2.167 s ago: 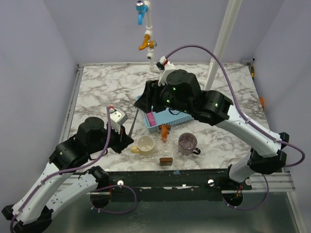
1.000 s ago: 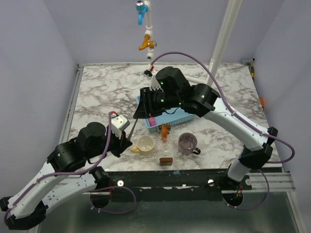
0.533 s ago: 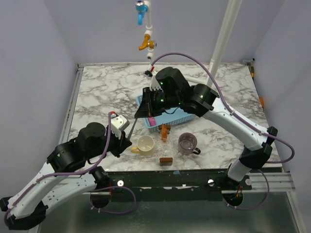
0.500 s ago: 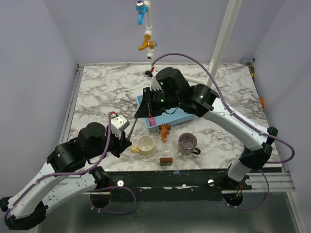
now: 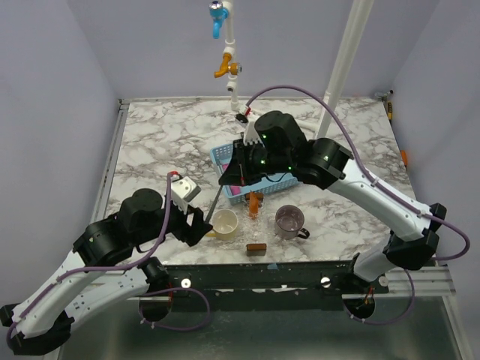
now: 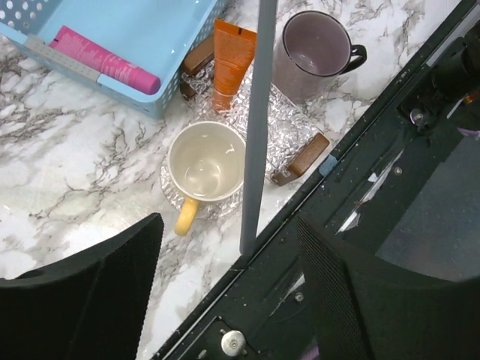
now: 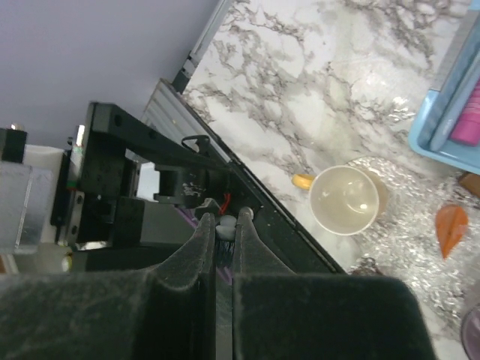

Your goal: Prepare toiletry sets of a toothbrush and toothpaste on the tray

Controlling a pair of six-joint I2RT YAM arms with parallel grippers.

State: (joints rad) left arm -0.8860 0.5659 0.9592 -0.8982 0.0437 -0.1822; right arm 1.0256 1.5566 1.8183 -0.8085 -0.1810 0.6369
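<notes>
The toothbrush (image 5: 214, 201), a slim pale blue stick, hangs slanted over the table's front. My right gripper (image 5: 231, 178) is shut on its upper end, and only the plain stick shows past the fingertips. My left gripper (image 5: 196, 225) is open around the lower end of the toothbrush (image 6: 255, 135), with both fingers (image 6: 90, 292) apart from it. The orange toothpaste (image 6: 232, 64) stands on the shiny crinkled tray (image 6: 296, 124), next to the blue basket.
A cream cup (image 6: 206, 161) with a yellow handle and a purple mug (image 6: 311, 52) stand on the tray, with brown blocks (image 6: 300, 157) beside them. The blue basket (image 6: 161, 41) holds a pink tube (image 6: 101, 64). The table's dark front rail (image 6: 352, 202) runs below.
My left gripper has opened and let go of the toothbrush. My right gripper has shut on its upper end and come down a little with it.
</notes>
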